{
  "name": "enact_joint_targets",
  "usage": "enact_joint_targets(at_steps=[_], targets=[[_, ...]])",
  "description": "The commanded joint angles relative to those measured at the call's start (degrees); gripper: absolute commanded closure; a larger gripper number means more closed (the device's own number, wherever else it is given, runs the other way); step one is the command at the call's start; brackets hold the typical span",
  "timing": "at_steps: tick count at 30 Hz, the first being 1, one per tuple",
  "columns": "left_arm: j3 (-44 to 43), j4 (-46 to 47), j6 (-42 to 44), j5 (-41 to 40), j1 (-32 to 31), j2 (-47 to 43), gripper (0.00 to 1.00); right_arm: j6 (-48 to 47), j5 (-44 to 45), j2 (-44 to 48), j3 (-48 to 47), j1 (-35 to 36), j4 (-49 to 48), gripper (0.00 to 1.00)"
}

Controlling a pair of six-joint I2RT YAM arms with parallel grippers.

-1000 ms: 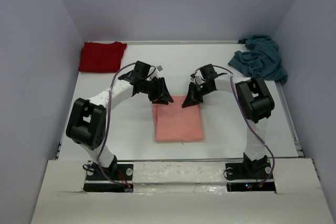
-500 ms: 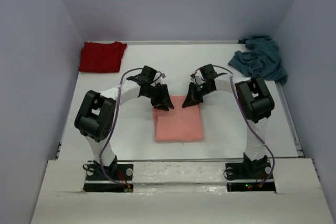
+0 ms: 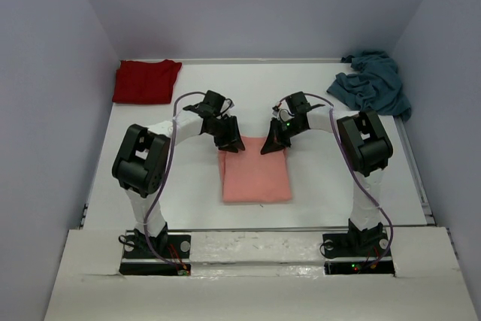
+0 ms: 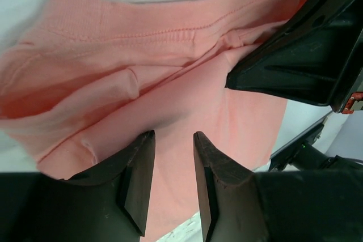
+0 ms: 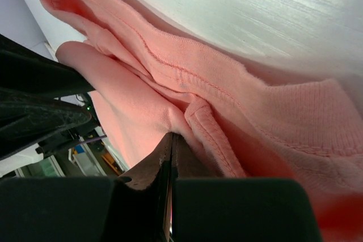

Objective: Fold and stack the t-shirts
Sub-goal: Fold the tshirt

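Note:
The salmon-pink t-shirt (image 3: 255,174) lies folded into a rectangle at the table's middle. My left gripper (image 3: 231,143) is at its far left corner. In the left wrist view that gripper (image 4: 173,135) is open, its tips just above the pink cloth (image 4: 142,55) and nothing between them. My right gripper (image 3: 272,144) is at the far right corner. Seen from its wrist, the right gripper (image 5: 172,137) is shut, with a pinch of pink cloth (image 5: 187,77) puckering at its tips. The dark red t-shirt (image 3: 146,80) lies folded at the back left. The teal-blue t-shirt (image 3: 372,84) sits crumpled at the back right.
Walls close in the white table (image 3: 338,178) on three sides, and a raised rail (image 3: 259,229) runs along its near edge. The two arms' fingers stand close together over the pink shirt's far edge; the right gripper's black fingers (image 4: 295,55) fill the upper right of the left wrist view.
The left arm's elbow has swung right and its gripper has shifted slightly onto the pink shirt's far left corner, its jaws narrowing a little. The right arm has not moved.

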State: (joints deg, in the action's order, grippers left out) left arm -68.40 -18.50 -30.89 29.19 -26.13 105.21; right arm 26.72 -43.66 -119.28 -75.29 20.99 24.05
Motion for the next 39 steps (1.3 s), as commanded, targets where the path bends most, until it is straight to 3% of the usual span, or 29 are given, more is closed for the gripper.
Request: enact_joint_targets(at_steps=[1, 16, 26, 33, 34, 37, 39], targets=[[-2.1, -2.1, 1.5, -5.2, 1.6, -0.4, 0.57, -2.2, 4.1, 0.5, -0.7, 0.1, 0.7, 1.0], [-0.4, -8.8, 3.9, -17.5, 9.0, 0.2, 0.57, -2.5, 4.3, 1.4, 0.2, 0.1, 0.7, 1.0], [-3.7, -10.4, 4.4, -9.9, 10.5, -9.8, 0.56, -2.4, 4.2, 1.4, 0.1, 0.1, 0.7, 1.0], [6.3, -6.5, 3.6, -0.6, 9.9, -12.7, 0.56, -2.2, 3.9, 1.2, -0.4, 0.1, 0.8, 1.0], [7.7, -4.9, 3.6, 0.3, 9.7, -12.8, 0.56, -2.2, 3.8, 1.2, -1.1, 0.1, 1.1, 0.98], [11.4, -1.8, 4.4, 3.8, 9.5, -14.0, 0.56, -2.2, 3.8, 1.6, -2.4, 0.1, 2.1, 0.62], [12.6, -1.0, 5.7, 4.7, 9.2, -14.6, 0.54, -2.2, 3.5, 3.0, -3.6, 0.1, 2.3, 0.58]])
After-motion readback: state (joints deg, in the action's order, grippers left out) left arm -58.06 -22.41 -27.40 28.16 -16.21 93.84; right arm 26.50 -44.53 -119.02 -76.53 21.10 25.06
